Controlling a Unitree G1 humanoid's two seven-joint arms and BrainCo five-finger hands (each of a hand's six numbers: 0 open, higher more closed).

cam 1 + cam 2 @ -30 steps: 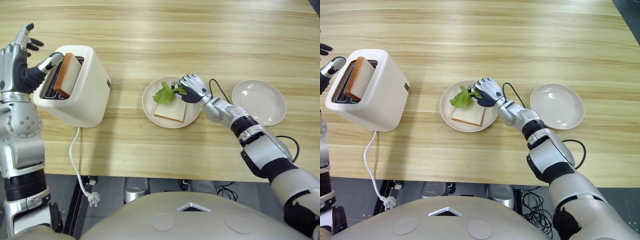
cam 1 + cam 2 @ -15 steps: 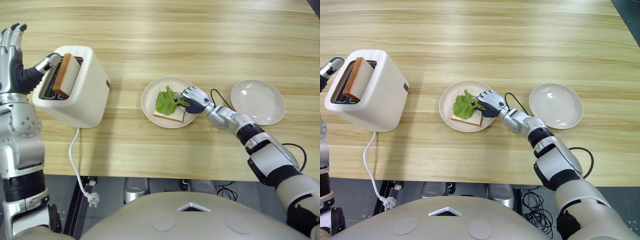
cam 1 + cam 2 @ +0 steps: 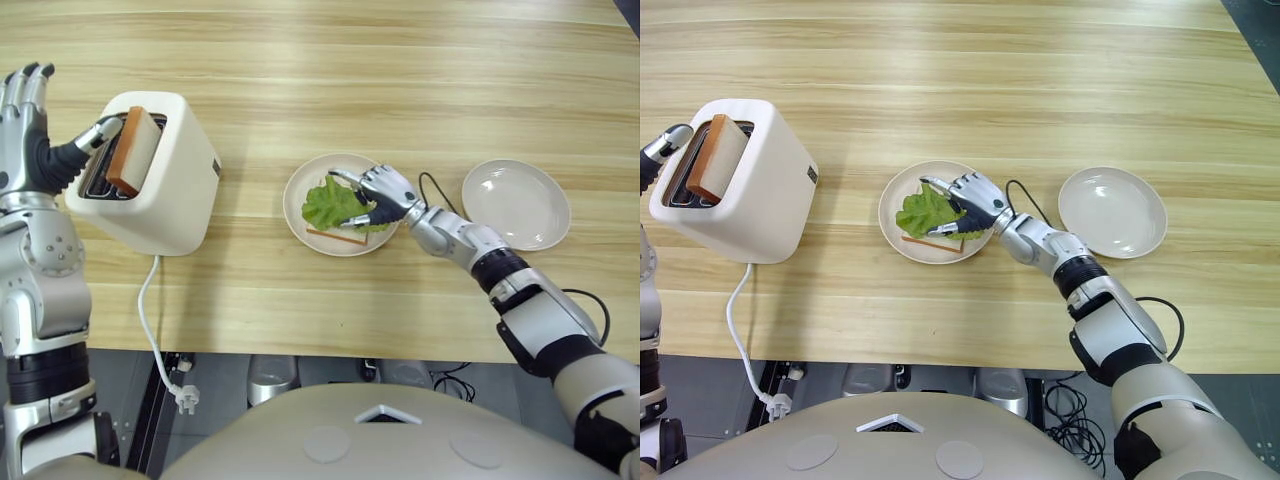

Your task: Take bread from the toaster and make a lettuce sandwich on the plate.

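Lettuce (image 3: 335, 203) that the right hand (image 3: 388, 190) pinched a moment ago now lies flat on the bread slice (image 3: 325, 232) on the plate (image 3: 294, 190), that hand's fingers loosened open over it, so the second slice (image 3: 130, 150), upright in the toaster (image 3: 178, 195) beside the spread left hand (image 3: 30, 125), likely comes next.

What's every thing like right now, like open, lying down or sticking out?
Toaster: upright, its plug loose, not in a socket.
Toast: sticking up from the toaster slot.
Lettuce: lying flat on the bread slice.
Bread slice: flat on the plate.
Other plate: right way up.
Left hand: open, beside the toaster.
Right hand: open, over the lettuce.
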